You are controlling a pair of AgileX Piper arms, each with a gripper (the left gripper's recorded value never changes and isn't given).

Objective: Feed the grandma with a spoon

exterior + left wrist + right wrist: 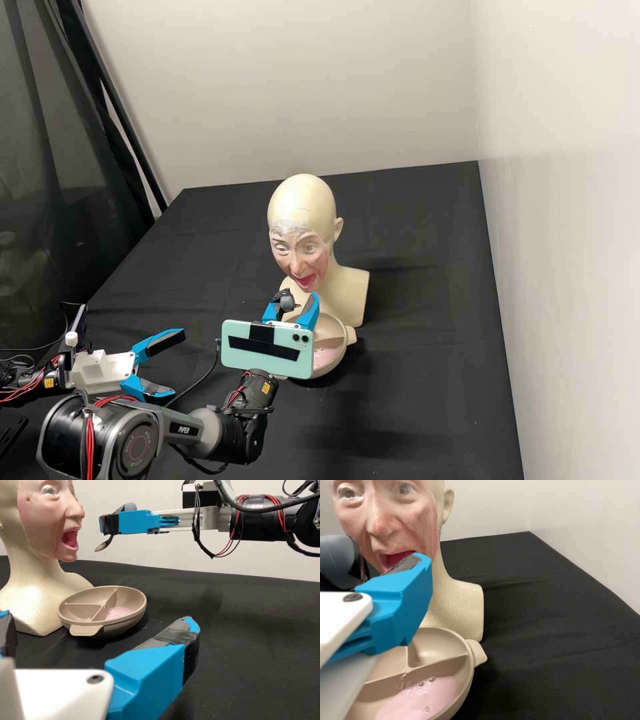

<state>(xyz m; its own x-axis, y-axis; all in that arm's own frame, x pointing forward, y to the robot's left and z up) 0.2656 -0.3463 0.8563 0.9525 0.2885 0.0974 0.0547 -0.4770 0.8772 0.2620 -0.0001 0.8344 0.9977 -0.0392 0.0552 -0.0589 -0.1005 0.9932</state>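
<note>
The grandma is a pale mannequin head [303,247] with an open red mouth, standing mid-bench. In front of its base sits a beige divided bowl [335,331] holding pink liquid [417,700]. My right gripper [291,308] is above the bowl's near rim and shut on a grey spoon [285,301]. In the left wrist view that gripper [112,524] holds the spoon's scoop [104,544] a short way in front of the head's [42,515] mouth, apart from it. My left gripper [155,363] is low at the bench's front left, open, with nothing between its fingers [155,665].
A mint-coloured phone-like block [268,348] is mounted on the right arm's wrist. Cables [20,380] lie at the front left edge. A white wall [567,233] borders the bench on the right. A dark curtain [53,167] hangs on the left.
</note>
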